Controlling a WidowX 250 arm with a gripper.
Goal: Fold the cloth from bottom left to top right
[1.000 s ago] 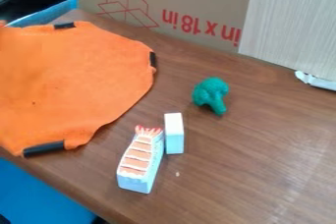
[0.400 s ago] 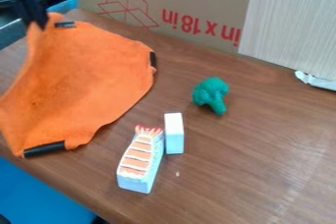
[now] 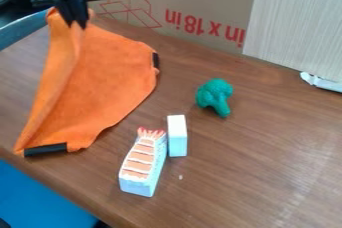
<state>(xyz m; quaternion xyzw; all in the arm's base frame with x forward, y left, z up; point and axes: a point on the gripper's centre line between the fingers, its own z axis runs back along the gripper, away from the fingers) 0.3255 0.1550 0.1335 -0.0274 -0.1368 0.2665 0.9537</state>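
- One orange cloth is seen on the left part of the worktop, its raised top held near the far left corner and its lower end laid close to the near-left edge.
- Its long axis is slanted from the claw down towards that near-left edge; a narrow fold is drawn up along its left side, and a rounded side is turned to the right.
- The cloth is pinched at its top by the gripper, whose fingers are brought together on it.
- Part of the cloth is hidden behind the fingers, and its underside is covered. The arm is cut off by the view's top edge, and the dark claw is hard to make out against the dark background.
- Two black strips are shown on the cloth: one at its lower end, one at its right side.
- The far edge of the worktop is bounded by an upright cardboard box and a pale panel, both cut off above.
- To the right of the cloth, and apart from it, are placed a green toy broccoli, a white block and, just beside that, a toy shrimp sushi.
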